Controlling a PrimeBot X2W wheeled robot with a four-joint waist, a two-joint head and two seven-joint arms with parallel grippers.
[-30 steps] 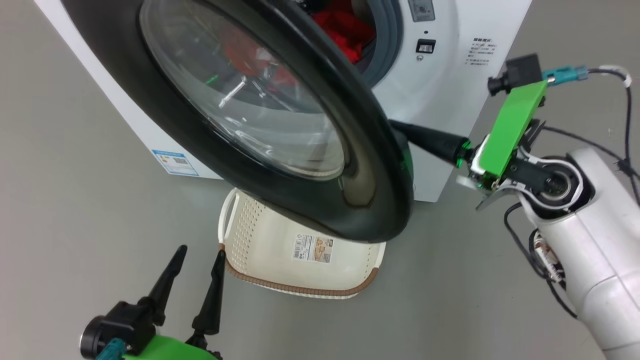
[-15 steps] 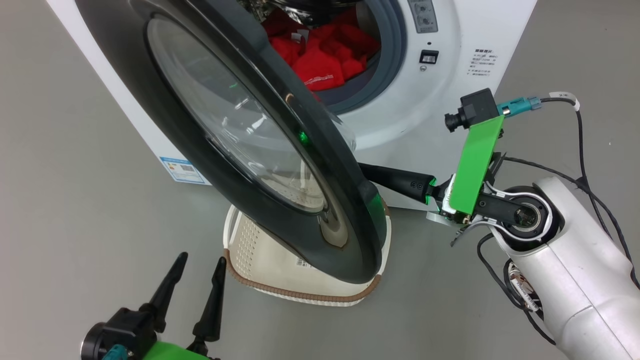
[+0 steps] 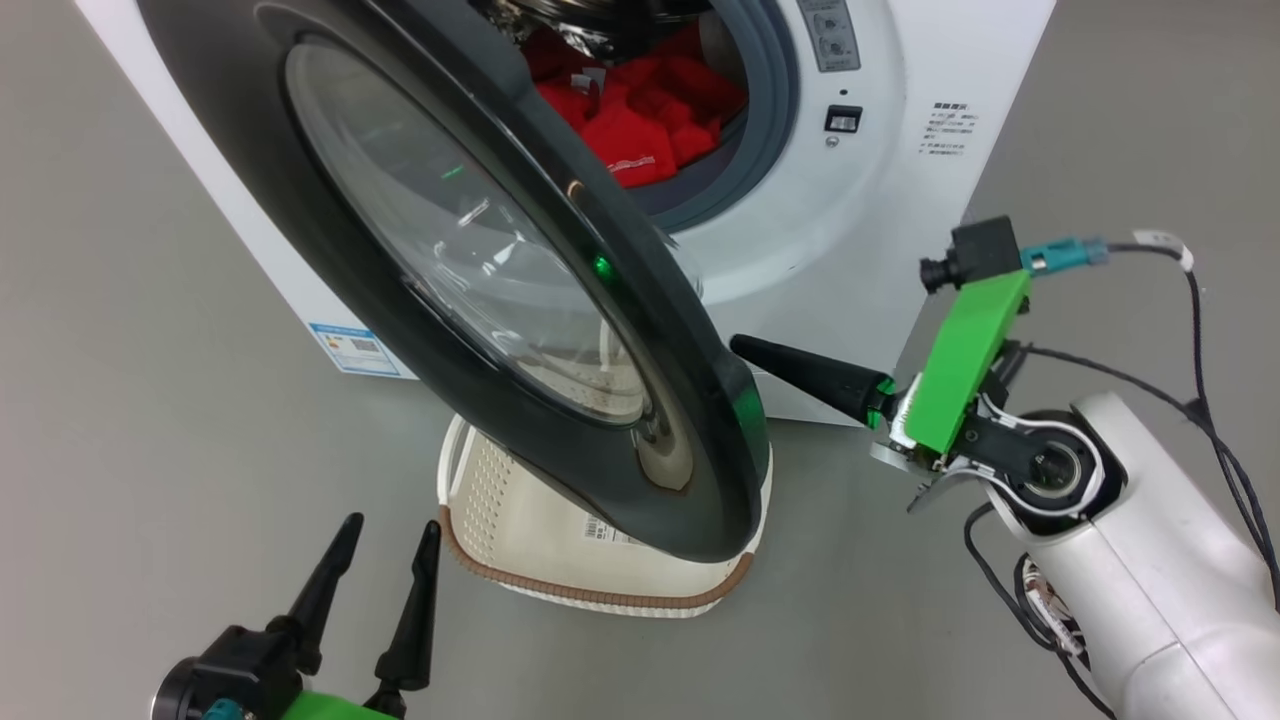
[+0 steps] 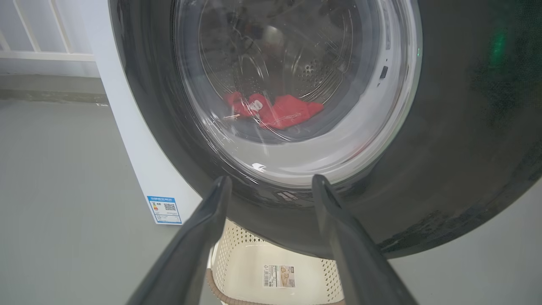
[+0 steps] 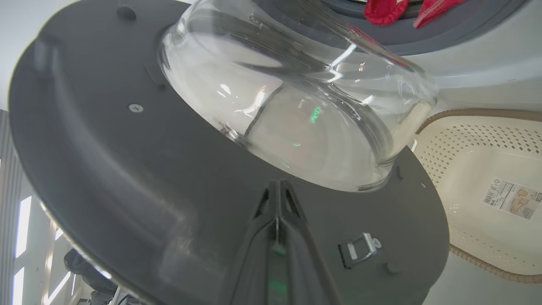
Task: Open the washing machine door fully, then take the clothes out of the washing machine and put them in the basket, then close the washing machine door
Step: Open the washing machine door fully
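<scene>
The washing machine door [image 3: 700, 430] stands partly open, its black rim and glass bowl hanging over the basket [image 3: 600, 596]. Red clothes [image 3: 640, 110] lie in the drum of the white washing machine [image 3: 900, 200]. My right gripper [image 3: 742, 346] is shut with nothing in it, its tips right at the door's inner face. In the right wrist view the right gripper [image 5: 277, 185] points at the dark inner panel [image 5: 106, 148] just below the glass. My left gripper [image 3: 392, 522] is open and low, left of the basket. In the left wrist view the left gripper [image 4: 272, 178] faces the door's outer side [image 4: 444, 127].
Grey floor surrounds the machine. A blue sticker [image 3: 348, 348] marks its lower corner. A metal latch [image 5: 358, 250] sits on the door's inner rim. The basket [image 5: 465, 169] holds only a paper label [image 5: 510, 199]. Loose black cables [image 3: 1210, 400] hang beside my right forearm.
The door has swung wider, uncovering more of the drum and clothes. My shut right gripper has drawn back, so its tips now show beside the rim. The left gripper has not moved.
</scene>
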